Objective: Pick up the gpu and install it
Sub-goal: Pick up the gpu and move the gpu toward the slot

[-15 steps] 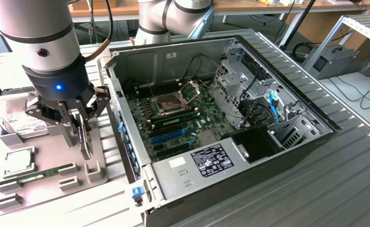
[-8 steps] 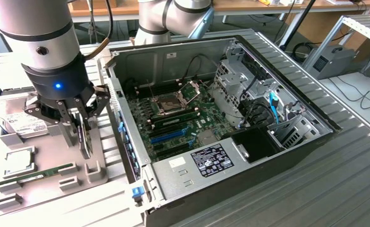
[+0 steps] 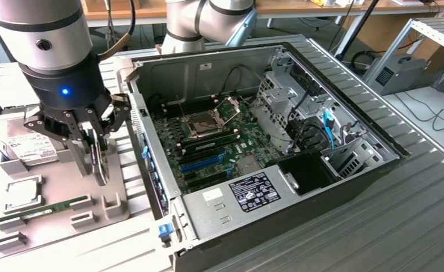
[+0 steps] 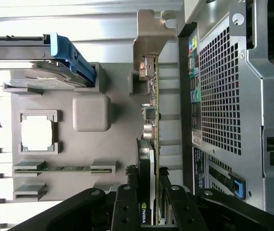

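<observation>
Gripper (image 3: 92, 144): jaws clamped narrow on gpu (image 3: 101, 167), upright at tray (image 3: 119, 211) edge nearest case (image 3: 142, 122). Risk: bracket (image 4: 146, 45) snags case wall, twisting card loose.

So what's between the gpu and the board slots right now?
The case's rear wall, seen in the exterior view. The gripper holds the gpu upright just outside it; the slots lie inside, on the board.

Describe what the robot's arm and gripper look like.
The arm is a thick silver-grey cylinder with black bands, ending in a black wrist section with a small blue light. A dark cable loops beside it. The gripper is black, built of jointed linkage bars with silver bolts at the pivots.
</observation>
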`<state>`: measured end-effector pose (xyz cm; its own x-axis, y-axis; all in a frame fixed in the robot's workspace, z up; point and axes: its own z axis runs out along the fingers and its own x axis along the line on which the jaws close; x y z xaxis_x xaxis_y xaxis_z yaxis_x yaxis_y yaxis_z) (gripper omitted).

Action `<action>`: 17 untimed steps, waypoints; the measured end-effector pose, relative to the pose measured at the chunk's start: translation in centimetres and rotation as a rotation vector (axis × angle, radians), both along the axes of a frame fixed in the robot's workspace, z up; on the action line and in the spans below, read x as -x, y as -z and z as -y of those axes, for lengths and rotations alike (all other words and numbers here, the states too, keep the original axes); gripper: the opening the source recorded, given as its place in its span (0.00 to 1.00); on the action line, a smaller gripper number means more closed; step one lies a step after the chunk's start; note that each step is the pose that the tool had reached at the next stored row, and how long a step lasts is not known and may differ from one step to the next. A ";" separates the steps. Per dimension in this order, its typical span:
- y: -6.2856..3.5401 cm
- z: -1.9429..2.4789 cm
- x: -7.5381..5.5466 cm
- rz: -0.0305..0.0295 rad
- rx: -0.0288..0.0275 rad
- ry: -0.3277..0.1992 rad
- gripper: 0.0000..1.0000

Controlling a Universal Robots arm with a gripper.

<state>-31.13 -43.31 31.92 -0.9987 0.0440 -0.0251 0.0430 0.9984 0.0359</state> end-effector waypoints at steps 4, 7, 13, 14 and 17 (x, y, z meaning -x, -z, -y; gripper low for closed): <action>-0.99 0.00 0.0 0.0000 -0.0001 0.000 0.27; -1.79 0.00 0.0 0.0001 -0.0001 -0.001 0.27; -3.73 0.00 0.0 0.0000 0.0000 -0.003 0.27; -3.96 0.00 0.0 0.0000 0.0000 -0.004 0.27; -4.62 0.00 0.0 0.0000 0.0000 -0.005 0.27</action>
